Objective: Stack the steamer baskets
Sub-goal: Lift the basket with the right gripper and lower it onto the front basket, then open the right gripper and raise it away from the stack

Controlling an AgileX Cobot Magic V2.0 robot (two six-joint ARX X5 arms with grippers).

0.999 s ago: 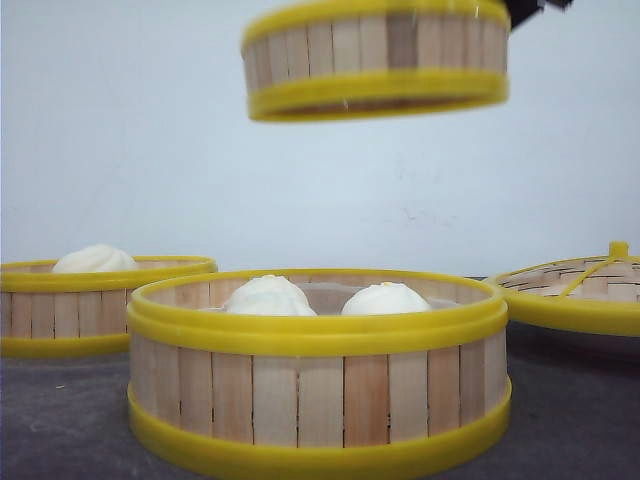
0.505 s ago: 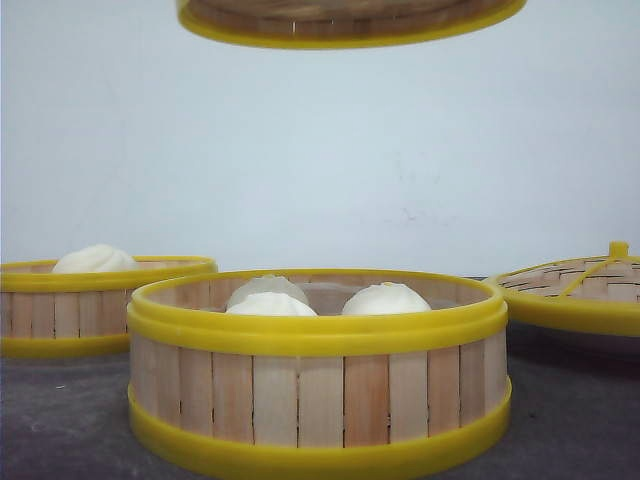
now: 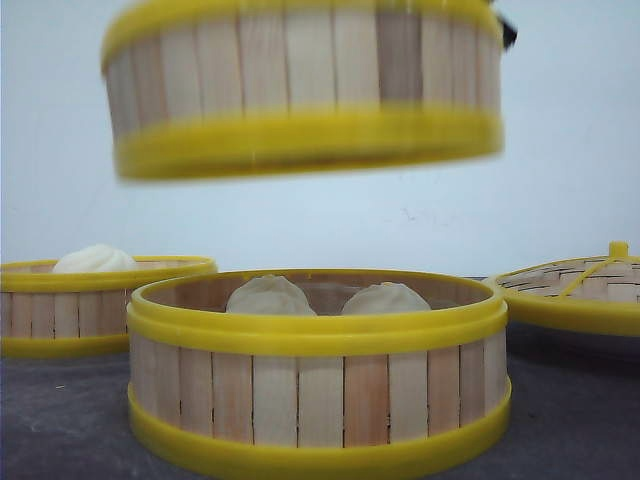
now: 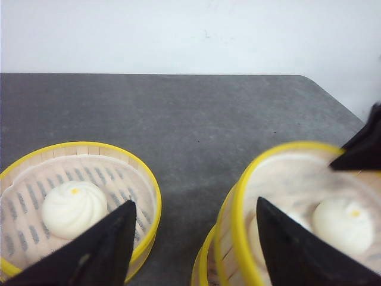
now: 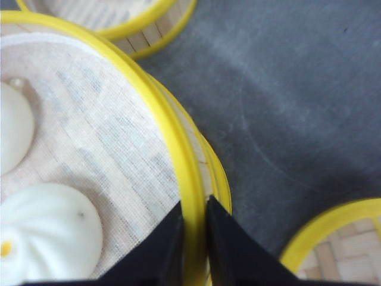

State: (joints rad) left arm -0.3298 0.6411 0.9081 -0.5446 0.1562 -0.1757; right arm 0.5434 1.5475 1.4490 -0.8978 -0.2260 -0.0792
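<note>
Pinching the yellow rim of the raised basket (image 5: 89, 149) between its two fingers, our right gripper (image 5: 193, 238) holds that basket in the air, one finger inside the wall and one outside. Below it stands the middle basket (image 3: 318, 370), near the front edge of the tabletop (image 4: 196, 119), and the front view shows clear air between the two; the raised one sits a little to the left of the lower one, so we judge it must shift slightly right before it goes down. Round as both are, no long axis matters, only rim over rim. Our left gripper (image 4: 193, 244) hangs spread and empty between the third basket (image 4: 77, 202), toward the table's left edge, and the carried one. The lid (image 3: 575, 290) lies toward the right edge. The raised basket is blurred and cut off at the top, and its buns (image 5: 47, 238) show only from the wrist.
</note>
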